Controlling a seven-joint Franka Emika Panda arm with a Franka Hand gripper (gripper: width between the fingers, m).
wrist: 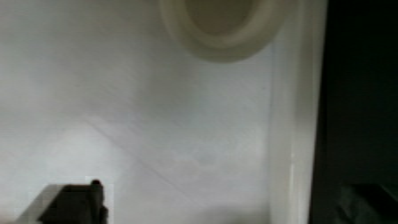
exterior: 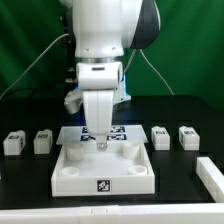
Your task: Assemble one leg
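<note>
Four small white legs with tags lie on the black table, two on the exterior view's left (exterior: 13, 143) (exterior: 43, 141) and two on its right (exterior: 160, 137) (exterior: 188, 136). The white square tray (exterior: 75, 178) sits in the middle. My gripper (exterior: 100, 141) hangs low over the tray's back part, open and empty. In the wrist view the gripper (wrist: 199, 205) faces the tray's flat white floor (wrist: 160, 120), close to a round corner socket (wrist: 222, 25). One dark finger (wrist: 71, 205) shows at the frame's edge. The other finger is lost against the dark table.
The marker board (exterior: 122, 131) lies just behind the tray, partly covered by my arm. A white block (exterior: 210, 172) stands at the exterior view's front right. Cables hang behind the arm.
</note>
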